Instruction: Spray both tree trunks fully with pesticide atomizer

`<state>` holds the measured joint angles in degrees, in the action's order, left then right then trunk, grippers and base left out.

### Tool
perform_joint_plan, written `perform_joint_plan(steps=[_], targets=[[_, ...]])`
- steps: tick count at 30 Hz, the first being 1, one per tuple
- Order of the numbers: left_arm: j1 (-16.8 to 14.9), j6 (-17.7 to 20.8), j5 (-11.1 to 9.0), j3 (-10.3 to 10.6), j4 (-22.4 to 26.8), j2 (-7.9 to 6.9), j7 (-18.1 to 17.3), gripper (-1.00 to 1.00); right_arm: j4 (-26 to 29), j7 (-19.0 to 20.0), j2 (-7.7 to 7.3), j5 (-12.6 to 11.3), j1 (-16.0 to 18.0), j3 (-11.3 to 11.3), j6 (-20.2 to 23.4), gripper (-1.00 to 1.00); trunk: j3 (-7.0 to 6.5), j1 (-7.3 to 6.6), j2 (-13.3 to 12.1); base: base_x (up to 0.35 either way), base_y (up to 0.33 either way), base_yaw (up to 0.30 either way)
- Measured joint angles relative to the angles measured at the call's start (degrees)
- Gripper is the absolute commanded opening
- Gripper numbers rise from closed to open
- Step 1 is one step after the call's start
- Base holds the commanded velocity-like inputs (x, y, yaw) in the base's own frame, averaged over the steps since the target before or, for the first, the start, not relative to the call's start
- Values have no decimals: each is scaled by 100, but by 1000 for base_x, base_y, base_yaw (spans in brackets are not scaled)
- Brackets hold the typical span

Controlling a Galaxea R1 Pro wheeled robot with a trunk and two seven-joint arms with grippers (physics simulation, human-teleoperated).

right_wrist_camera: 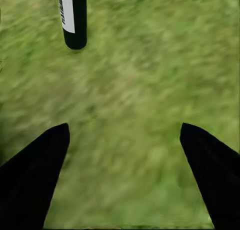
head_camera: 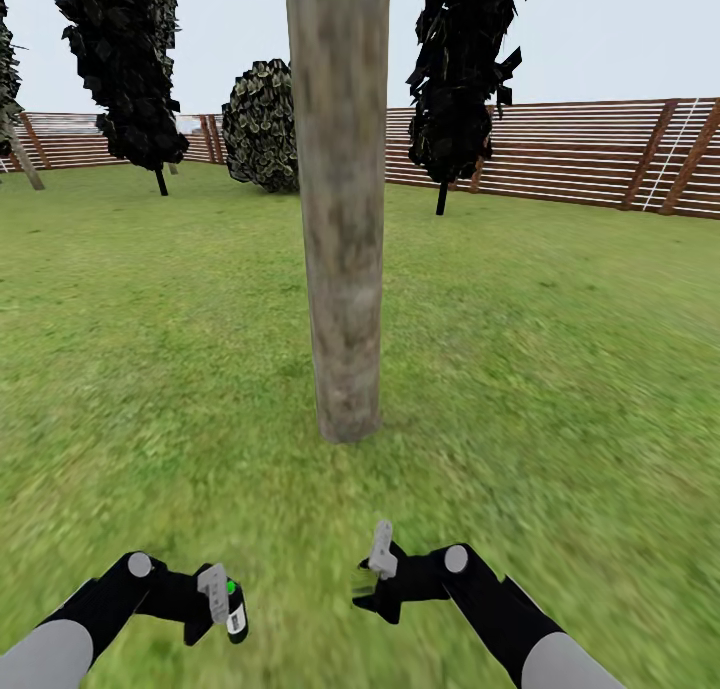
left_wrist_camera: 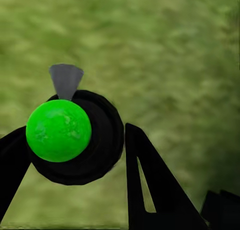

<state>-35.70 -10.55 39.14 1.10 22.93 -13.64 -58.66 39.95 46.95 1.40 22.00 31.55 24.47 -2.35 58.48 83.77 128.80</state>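
My left gripper [head_camera: 222,601] is shut on the pesticide atomizer [head_camera: 236,617], a small black bottle with a white label and a green spot. In the left wrist view the atomizer [left_wrist_camera: 75,137] sits between the black fingers [left_wrist_camera: 150,185], its grey nozzle pointing away over the grass. My right gripper [head_camera: 372,581] hangs open and holds nothing; its wrist view shows the atomizer's lower end [right_wrist_camera: 74,17] beyond the spread fingertips. One tree trunk [head_camera: 340,219], thick, upright and pale mottled grey, rises from the floor [head_camera: 150,369] straight ahead of both grippers. No pesticide shows on its bark. A leaning pale trunk [head_camera: 27,166] stands far left.
A brown slatted fence [head_camera: 570,154] closes the lawn at the back. A round dark bush [head_camera: 262,124] and two dark, thin-stemmed plants [head_camera: 125,64] [head_camera: 458,69] stand before it. Open grass lies on both sides of the near trunk.
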Motion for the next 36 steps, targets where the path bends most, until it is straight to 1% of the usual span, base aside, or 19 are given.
perform_joint_plan(steps=[3,5,6,8,9,10,12,13,15,16,17,18,20,21,23,26,28,31,36], targets=[[1,76,-28,-68,-5,-23,55,-100,-123,-16,-10,-14,0,-10,-7,100,0,0,0,0,0,0],[1,277,-38,-290,-7,-30,89,-100,-203,-175,-19,-17,0,-112,-9,100,0,0,0,0,0,0],[1,433,-39,-446,-7,-31,112,-100,-269,-390,-22,-19,0,-221,-11,100,0,0,0,0,0,0],[-5,932,-40,-919,-5,-31,247,-100,-606,-1401,-25,-30,-15,-653,-108,100,0,0,0,0,0,0],[-6,1089,-41,-1067,-3,-29,317,-100,-759,-1767,-24,-44,-21,-799,-239,100,0,0,0,0,0,0],[-6,1327,-40,-1264,1,-19,448,-100,-984,-2256,-23,-72,-28,-995,-563,100,0,0,0,0,0,0],[-11,1748,-38,-1508,14,4,655,-100,-1362,-2898,-25,-120,-35,-1257,-1129,100,0,0,0,0,0,0],[-12,1869,-41,-1564,24,11,702,-100,-1472,-3060,-25,-134,-39,-1325,-1262,100,0,0,0,0,0,0],[-36,2474,-41,-1761,61,44,909,-100,-2133,-4007,-39,-225,-111,-1738,-2003,100,1,0,0,0,0,0],[-50,2622,-47,-1794,68,53,973,-100,-2331,-4322,-55,-256,-141,-1866,-2252,100,0,0,0,0,0,0],[-62,2752,-58,-1823,73,62,1047,-100,-2501,-4678,-91,-285,-169,-1999,-2498,100,0,0,0,0,0,0],[-84,2994,-138,-1864,78,102,1153,-100,-2766,-5330,-164,-327,-211,-2218,-2850,100,0,0,0,0,0,0],[-122,3320,-262,-1873,85,195,1207,-100,-3043,-5870,-283,-349,-277,-2393,-3090,100,0,0,0,0,0,0],[-144,3484,-299,-1874,86,234,1221,-100,-3145,-6018,-345,-377,-327,-2472,-3195,100,0,0,0,0,0,0],[-178,3957,-340,-1875,91,329,1317,-100,-3290,-6209,-484,-721,-634,-2737,-3524,100,1,0,0,0,0,0],[-186,4205,-344,-1875,95,363,1497,-100,-3329,-6255,-519,-991,-789,-2799,-3621,100,0,0,0,0,0,0],[-170,4304,-341,-1886,94,369,1663,-100,-3341,-6270,-530,-1106,-849,-2821,-3656,100,0,0,0,0,0,0],[-140,4338,-353,-1905,91,362,1782,-100,-3347,-6276,-532,-1156,-873,-2826,-3672,100,0,0,0,0,0,0],[-131,4326,-376,-1904,89,359,1812,-100,-3357,-6277,-531,-1164,-881,-2832,-3668,100,0,0,0,0,0,0]])
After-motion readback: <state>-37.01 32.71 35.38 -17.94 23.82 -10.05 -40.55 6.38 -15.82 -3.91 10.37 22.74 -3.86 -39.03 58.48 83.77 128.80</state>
